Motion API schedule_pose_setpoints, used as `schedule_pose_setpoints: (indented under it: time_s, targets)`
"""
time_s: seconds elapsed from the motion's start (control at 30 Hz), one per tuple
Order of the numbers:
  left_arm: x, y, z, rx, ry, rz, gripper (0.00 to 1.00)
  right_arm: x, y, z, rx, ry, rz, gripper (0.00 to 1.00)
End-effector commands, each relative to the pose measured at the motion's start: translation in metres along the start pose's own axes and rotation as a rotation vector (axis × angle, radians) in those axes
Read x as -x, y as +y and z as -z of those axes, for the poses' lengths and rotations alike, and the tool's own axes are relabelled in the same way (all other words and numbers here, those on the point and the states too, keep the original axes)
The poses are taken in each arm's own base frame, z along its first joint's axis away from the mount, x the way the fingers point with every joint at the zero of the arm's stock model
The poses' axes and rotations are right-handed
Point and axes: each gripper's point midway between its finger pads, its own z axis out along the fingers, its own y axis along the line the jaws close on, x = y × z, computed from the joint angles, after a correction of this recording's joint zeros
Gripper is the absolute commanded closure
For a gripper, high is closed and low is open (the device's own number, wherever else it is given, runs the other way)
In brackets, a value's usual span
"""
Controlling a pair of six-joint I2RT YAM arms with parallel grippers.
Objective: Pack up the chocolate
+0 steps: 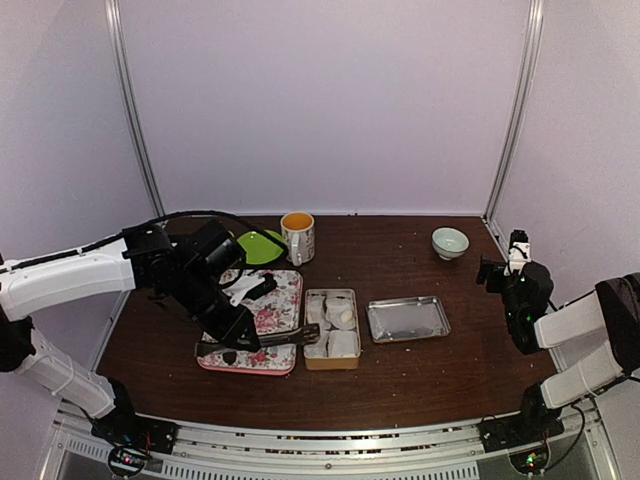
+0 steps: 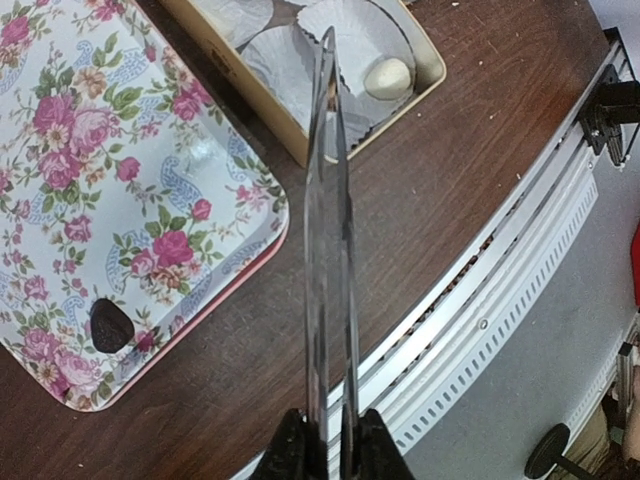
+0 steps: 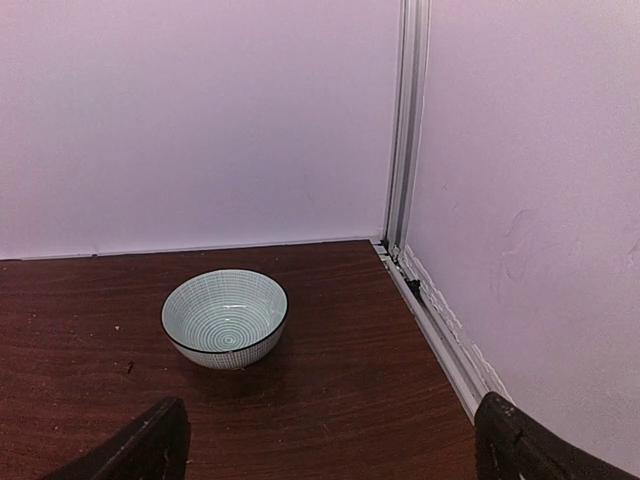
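The left gripper (image 2: 332, 452), at the bottom edge of the left wrist view, is clamped on the handle end of the tongs (image 2: 328, 250). This lends it a longer, finer reach than its own fingers give. The blades lie nearly pressed together and run up the frame, their tip over a paper cup (image 2: 365, 40) in the tin (image 2: 290, 145). Whether they carry anything cannot be told. The chocolate (image 2: 110, 326) sits on the tray (image 2: 150, 150) at the lower left, well apart from the tip, so the pick-up looks not yet done. The tin just beside the tray keeps the carry short. The right gripper (image 3: 330, 455) hangs with jaws wide apart and empty, facing the bowl (image 3: 225, 318) in the far corner, probably parked out of the way.
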Motion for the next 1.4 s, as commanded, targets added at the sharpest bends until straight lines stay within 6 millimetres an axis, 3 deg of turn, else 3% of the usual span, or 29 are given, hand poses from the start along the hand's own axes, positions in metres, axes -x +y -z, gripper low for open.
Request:
schedule_pose_setpoints:
  time_s: [0.0, 0.17, 0.33, 0.73, 1.07, 1.23, 1.37]
  targets:
    - [0.006, 0.004, 0.005, 0.046, -0.01, -0.021, 0.83, 0.011, -0.003, -0.003, -0.018, -0.035, -0.016, 0.0]
    - [0.007, 0.007, 0.005, 0.063, -0.015, -0.019, 0.66, 0.011, -0.003, -0.003, -0.018, -0.035, -0.017, 0.0]
    - [0.009, 0.005, 0.006, 0.06, -0.024, -0.021, 0.59, 0.011, -0.003, -0.003, -0.018, -0.035, -0.016, 0.0]
    - [0.021, 0.016, 0.035, 0.132, -0.161, -0.007, 0.6, 0.012, -0.003, -0.004, -0.015, -0.034, -0.019, 0.0]
    - [0.019, 0.027, 0.039, 0.158, -0.203, 0.009, 0.61, 0.011, -0.002, -0.004, -0.015, -0.033, -0.018, 0.0]
    - [0.031, 0.0, 0.031, 0.002, -0.223, -0.008, 0.62, 0.012, -0.003, -0.004, -0.015, -0.036, -0.02, 0.0]
    - [0.04, -0.003, 0.023, -0.004, -0.2, 0.006, 0.69, 0.012, -0.003, -0.004, -0.015, -0.035, -0.018, 0.0]
